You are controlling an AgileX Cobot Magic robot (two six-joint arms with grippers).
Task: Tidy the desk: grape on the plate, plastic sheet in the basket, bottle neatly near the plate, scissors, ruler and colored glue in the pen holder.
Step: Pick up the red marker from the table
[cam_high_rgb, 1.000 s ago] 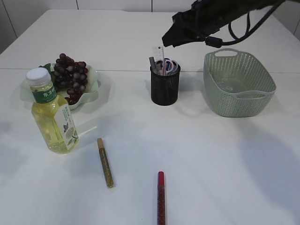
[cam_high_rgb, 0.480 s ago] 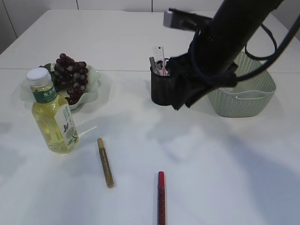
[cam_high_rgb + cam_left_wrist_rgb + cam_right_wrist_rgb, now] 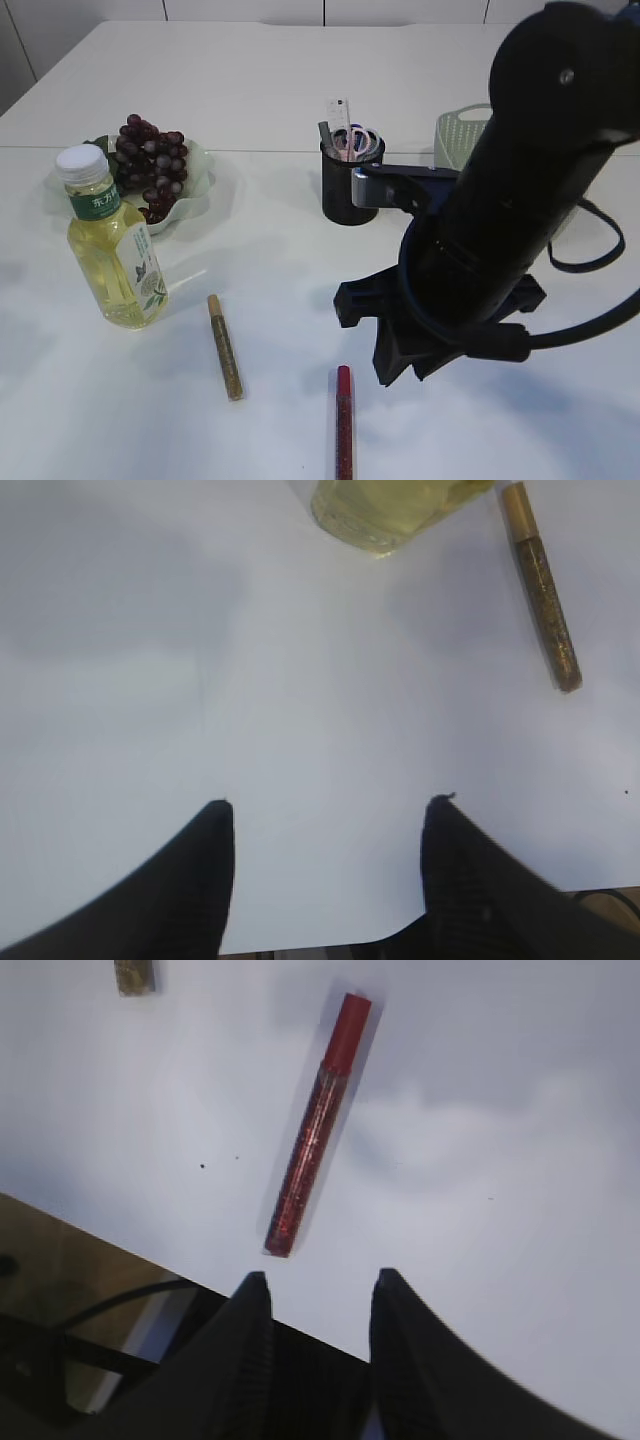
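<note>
Dark grapes [image 3: 150, 160] lie on the pale green plate [image 3: 203, 170] at the left. The bottle [image 3: 112, 250] of yellow liquid stands upright in front of the plate. The black pen holder [image 3: 345, 195] holds the scissors [image 3: 360, 140] and the ruler [image 3: 339, 112]. A gold glue stick [image 3: 225, 347] and a red glue stick [image 3: 343, 420] lie flat near the front. My right gripper [image 3: 320, 1275] hangs open and empty just short of the red glue stick [image 3: 315, 1125]. My left gripper [image 3: 330, 802] is open and empty over bare table, below the bottle's base [image 3: 390, 510]. The plastic sheet is hidden.
The green basket [image 3: 455, 128] stands at the back right, mostly covered by my right arm [image 3: 510, 230]. The table's front edge [image 3: 100, 1245] runs just below the red glue stick in the right wrist view. The gold stick [image 3: 542, 585] lies right of the bottle.
My right arm has swung from above the pen holder and basket down toward the front of the table, and is still moving, just short of the red glue stick. The objects have not moved.
</note>
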